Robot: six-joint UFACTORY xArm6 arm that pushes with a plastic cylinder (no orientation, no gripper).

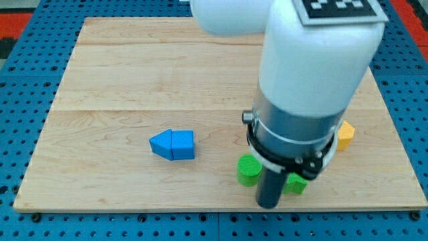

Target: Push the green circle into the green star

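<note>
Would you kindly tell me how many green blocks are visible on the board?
2. The green circle sits near the view's bottom, just left of my tip; another green block, mostly hidden, sits just right of it. The arm may hide more.

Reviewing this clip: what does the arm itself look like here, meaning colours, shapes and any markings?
A bulky white rounded housing carries a black-and-white square-patterned marker at the view's top. Below sits a grey cylindrical section with a black ring, then a straight dark rod ending in my tip. No cables show.
</note>
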